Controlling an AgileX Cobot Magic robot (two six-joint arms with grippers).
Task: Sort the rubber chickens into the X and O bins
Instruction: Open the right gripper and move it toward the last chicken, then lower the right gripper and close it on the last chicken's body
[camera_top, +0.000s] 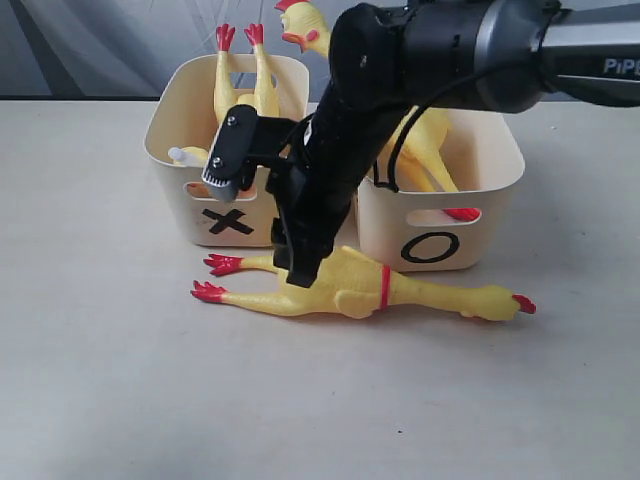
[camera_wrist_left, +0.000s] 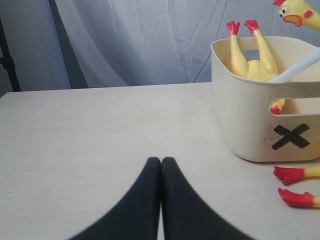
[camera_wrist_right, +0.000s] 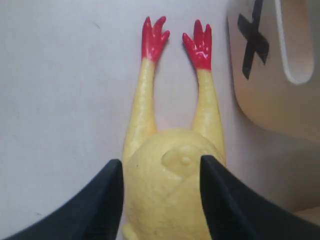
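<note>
black X on front of left cream bin, black O on front of right cream bin, cut-off white letters "PiP" on arm tube at upper right edge, X also readable in both wrist views

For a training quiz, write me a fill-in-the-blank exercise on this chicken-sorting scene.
1. The right gripper straddles the ____ of the loose chicken on the table.
2. The bin with the feet-up chicken bears a black ____.
3. The left gripper is ____, its fingers touching each other.
Missing words: body; X; shut.
</note>
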